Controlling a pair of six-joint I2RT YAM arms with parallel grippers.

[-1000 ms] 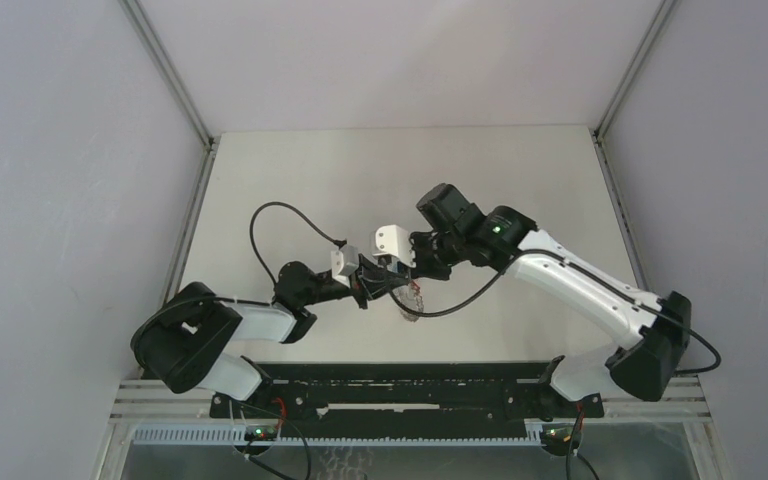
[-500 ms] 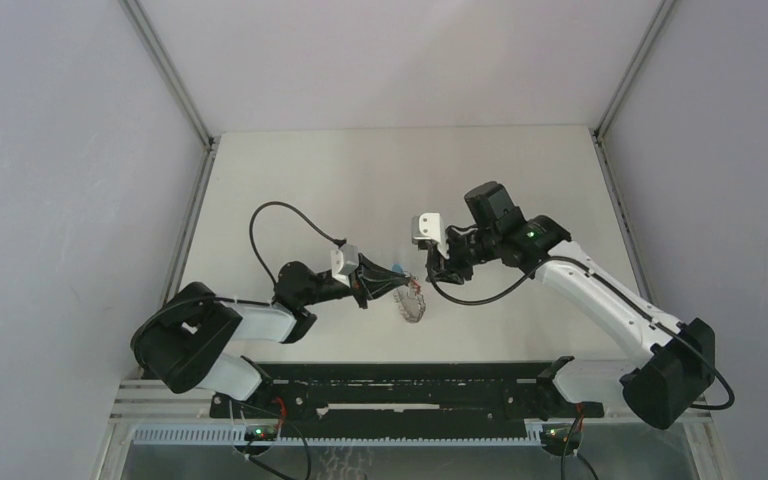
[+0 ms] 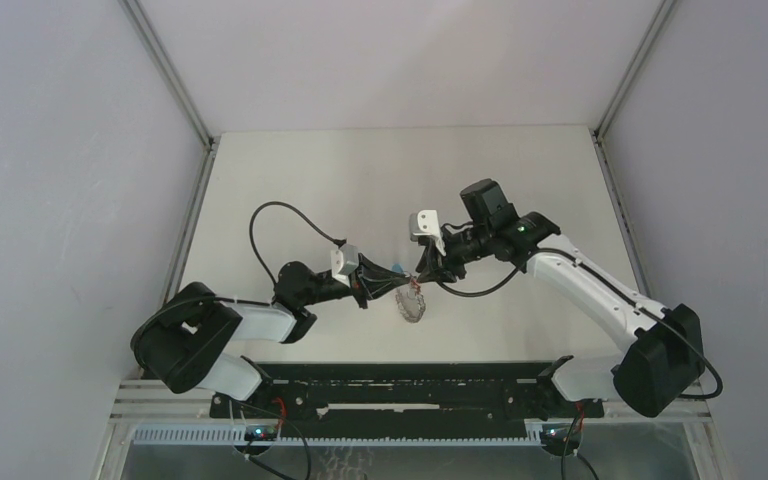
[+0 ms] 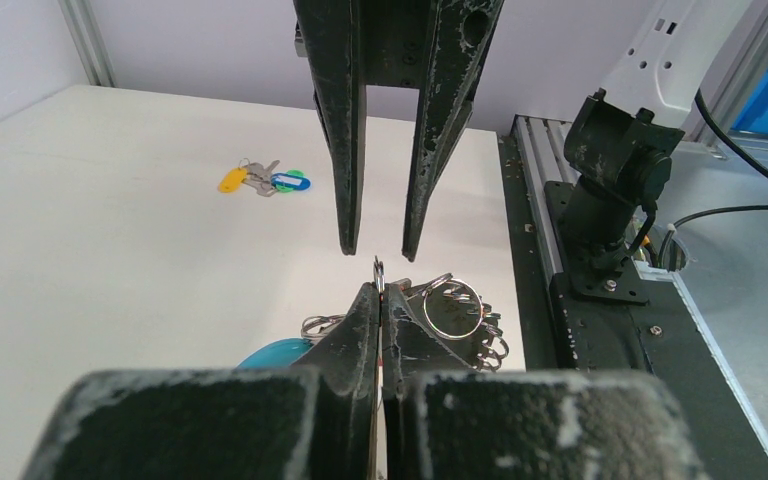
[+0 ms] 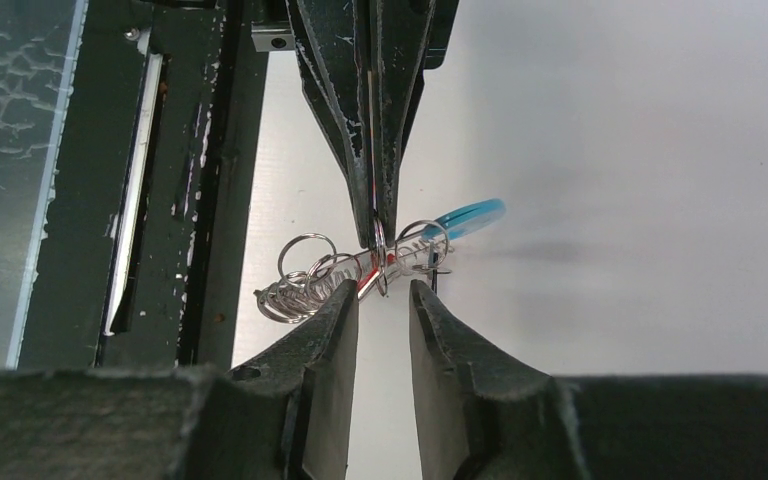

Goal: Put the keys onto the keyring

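Near the middle of the white table point(image 3: 310, 180), we see the left gripper point(image 4: 380, 292) pinched tight on a thin ring of the keyring point(image 4: 452, 306). Facing it tip to tip, the right gripper point(image 5: 382, 292) stands slightly apart, empty. Yellow- and blue-headed keys point(image 4: 265, 181) lie well away.

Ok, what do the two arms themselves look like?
Left arm and right arm match: white shells, black joints and bases, a pale camera block at each wrist, a loose black cable looping off each. A green light shows on the right one. The jaws are long, black, tapered and scuffed.
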